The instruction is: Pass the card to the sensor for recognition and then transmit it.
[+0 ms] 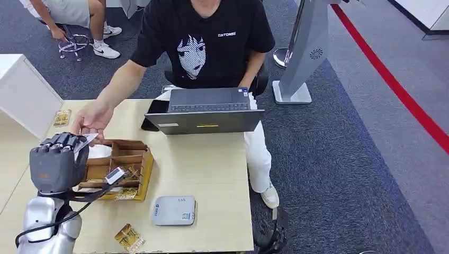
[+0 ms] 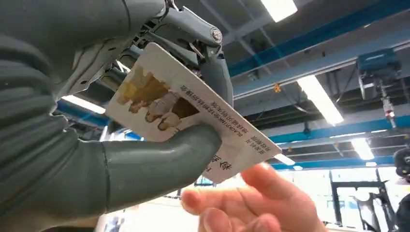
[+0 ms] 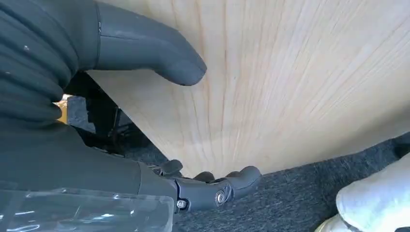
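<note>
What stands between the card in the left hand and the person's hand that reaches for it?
Nothing visible. The left hand holds the card up, and the person's hand is right beside its free end, open air between them in the left wrist view.

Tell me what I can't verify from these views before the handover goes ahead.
- Card: the left hand hides most of it in the head view; in the left wrist view the thumb covers part of its face, and only some of the print can be read.
- Person's hand: cut off by the left wrist view's edge; contact with the card is unclear.
- Sensor: its markings are too small in the head view.
- Right hand: open beside the table.
</note>
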{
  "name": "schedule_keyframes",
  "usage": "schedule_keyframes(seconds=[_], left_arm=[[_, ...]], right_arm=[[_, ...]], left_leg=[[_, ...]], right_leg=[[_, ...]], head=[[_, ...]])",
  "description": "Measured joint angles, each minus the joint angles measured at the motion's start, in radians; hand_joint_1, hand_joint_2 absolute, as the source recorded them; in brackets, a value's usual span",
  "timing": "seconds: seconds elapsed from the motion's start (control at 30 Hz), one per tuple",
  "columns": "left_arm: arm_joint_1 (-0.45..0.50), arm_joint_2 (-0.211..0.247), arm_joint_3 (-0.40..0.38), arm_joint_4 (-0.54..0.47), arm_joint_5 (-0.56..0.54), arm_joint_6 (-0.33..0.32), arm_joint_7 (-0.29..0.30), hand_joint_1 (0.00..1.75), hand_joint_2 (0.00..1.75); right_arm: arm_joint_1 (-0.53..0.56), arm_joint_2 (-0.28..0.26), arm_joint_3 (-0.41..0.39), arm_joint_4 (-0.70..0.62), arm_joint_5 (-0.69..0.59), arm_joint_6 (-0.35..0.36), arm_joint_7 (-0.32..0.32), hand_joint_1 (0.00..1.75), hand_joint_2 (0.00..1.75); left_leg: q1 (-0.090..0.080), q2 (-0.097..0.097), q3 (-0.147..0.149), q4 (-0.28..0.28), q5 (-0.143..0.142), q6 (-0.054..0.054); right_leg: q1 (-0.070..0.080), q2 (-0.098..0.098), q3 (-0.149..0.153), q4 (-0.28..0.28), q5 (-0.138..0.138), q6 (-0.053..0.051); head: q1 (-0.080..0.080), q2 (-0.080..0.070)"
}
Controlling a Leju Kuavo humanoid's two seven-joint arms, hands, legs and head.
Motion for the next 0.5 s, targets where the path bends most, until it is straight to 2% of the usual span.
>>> schedule_keyframes(seconds=[0.2, 0.5], left_arm=[[0.000, -0.023, 0.050, 0.000, -0.002, 0.000, -0.014, 1.75, 1.75], [0.000, -0.037, 0.067, 0.000, -0.002, 0.000, -0.016, 1.75, 1.75]], right_arm=[[0.000, 0.003, -0.010, 0.000, 0.000, 0.000, 0.000, 0.00, 1.75], [0.000, 0.005, -0.016, 0.000, 0.000, 0.000, 0.000, 0.00, 1.75]], left_leg=[[0.000, 0.000, 0.000, 0.000, 0.000, 0.000], [0.000, 0.000, 0.000, 0.000, 0.000, 0.000]], right_leg=[[0.000, 0.000, 0.000, 0.000, 0.000, 0.000], [0.000, 0.000, 0.000, 0.000, 0.000, 0.000]], head=[[0.000, 0.000], [0.000, 0.000]])
